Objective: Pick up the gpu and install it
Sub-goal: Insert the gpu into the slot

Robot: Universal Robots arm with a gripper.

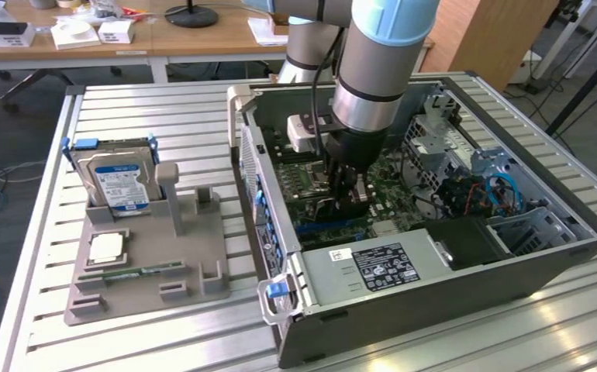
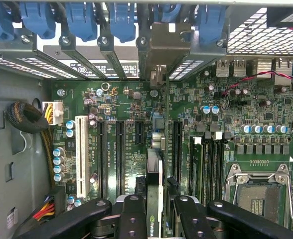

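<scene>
Slatted metal workbench (image 1: 143, 108) carries the open PC case (image 1: 433, 294). Inside it, over the motherboard (image 2: 121, 99), the gripper (image 2: 154, 219) clamps the gpu (image 2: 155, 164) edge-on. The card's long axis runs straight ahead of the fingertips, parallel to the expansion slots (image 2: 177, 149).

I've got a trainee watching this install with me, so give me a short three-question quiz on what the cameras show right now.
1. True or false: the hard drive stands in the grey holder, outside the computer case.
2. What is clamped between the fingers of the gripper? A) the gpu B) the memory stick C) a cable
3. Fill in: in the exterior view, the holder lies on the case's ____ side.
Key: 1 true; 2 A; 3 the exterior view's left.
</scene>
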